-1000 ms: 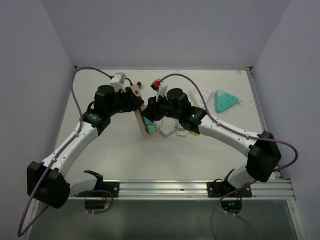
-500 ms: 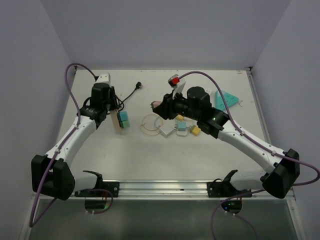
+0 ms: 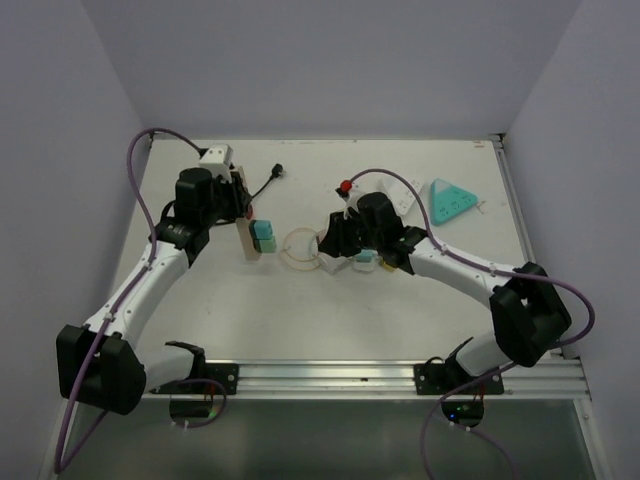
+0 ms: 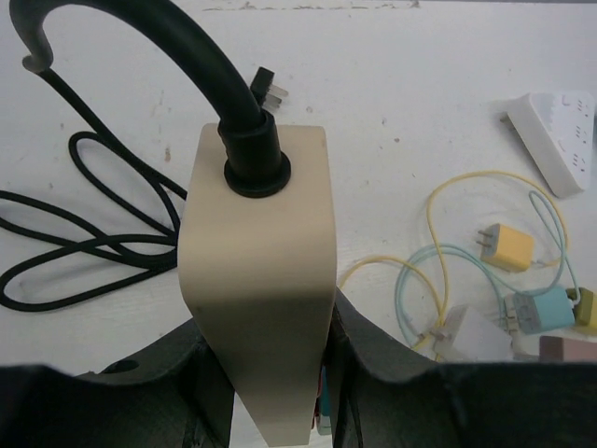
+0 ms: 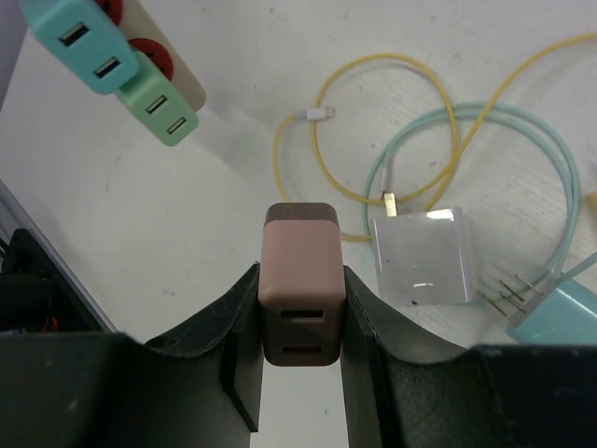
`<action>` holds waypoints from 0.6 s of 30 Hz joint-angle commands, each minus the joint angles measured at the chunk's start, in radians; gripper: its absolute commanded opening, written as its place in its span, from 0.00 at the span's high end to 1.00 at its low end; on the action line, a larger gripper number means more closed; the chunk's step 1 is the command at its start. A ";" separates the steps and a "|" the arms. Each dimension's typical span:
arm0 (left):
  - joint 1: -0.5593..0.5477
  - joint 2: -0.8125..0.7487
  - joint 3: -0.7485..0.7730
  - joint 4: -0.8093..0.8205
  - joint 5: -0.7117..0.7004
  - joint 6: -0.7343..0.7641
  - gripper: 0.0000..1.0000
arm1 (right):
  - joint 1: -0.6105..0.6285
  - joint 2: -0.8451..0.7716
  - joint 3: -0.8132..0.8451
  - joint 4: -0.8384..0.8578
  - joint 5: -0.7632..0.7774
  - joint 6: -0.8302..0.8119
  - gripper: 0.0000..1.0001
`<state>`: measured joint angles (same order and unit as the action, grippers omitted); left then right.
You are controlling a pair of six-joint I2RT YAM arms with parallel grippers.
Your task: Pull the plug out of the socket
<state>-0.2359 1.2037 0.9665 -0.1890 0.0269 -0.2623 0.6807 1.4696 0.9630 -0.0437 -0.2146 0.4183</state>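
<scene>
White bench [image 3: 300, 310], pale lilac walls [image 3: 300, 60] around. Your left hand [image 4: 270, 373] is clamped on the beige power strip [image 4: 261, 261], black cord [image 4: 187, 56] at its end, teal plug [image 5: 73, 39] and green plug [image 5: 166, 114] seated in it. Your right hand [image 5: 300, 373] is clamped on the pink plug [image 5: 300, 280], clear of the strip, beside a white charger [image 5: 422, 254] and looped yellow cable [image 5: 322, 93].

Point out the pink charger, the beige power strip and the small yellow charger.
pink charger [image 5: 300, 275]: right wrist view, its pink side.
beige power strip [image 4: 261, 289]: left wrist view, broad beige face.
small yellow charger [image 4: 509, 248]: left wrist view, its body.
</scene>
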 commanded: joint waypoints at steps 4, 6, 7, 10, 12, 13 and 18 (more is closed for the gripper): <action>-0.002 -0.047 -0.051 0.214 0.137 0.028 1.00 | -0.021 0.119 -0.006 0.174 -0.098 0.100 1.00; -0.002 -0.043 -0.051 0.217 0.157 0.021 1.00 | -0.021 0.153 -0.004 0.206 -0.134 0.128 1.00; -0.002 -0.041 -0.055 0.220 0.160 0.018 1.00 | -0.021 0.184 -0.004 0.217 -0.131 0.134 0.99; -0.002 -0.036 -0.058 0.218 0.154 0.017 1.00 | -0.030 0.233 -0.001 0.251 -0.121 0.155 0.96; -0.002 -0.032 -0.060 0.217 0.147 0.015 1.00 | -0.033 0.259 0.006 0.261 -0.126 0.163 0.89; -0.002 -0.032 -0.058 0.217 0.145 0.015 1.00 | -0.035 0.270 0.017 0.262 -0.129 0.165 0.86; -0.002 -0.030 -0.058 0.215 0.145 0.012 1.00 | -0.041 0.342 0.034 0.291 -0.138 0.183 0.72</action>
<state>-0.2359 1.1927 0.8944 -0.1043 0.1532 -0.2489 0.6502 1.7859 0.9497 0.1684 -0.3275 0.5766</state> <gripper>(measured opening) 0.400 0.349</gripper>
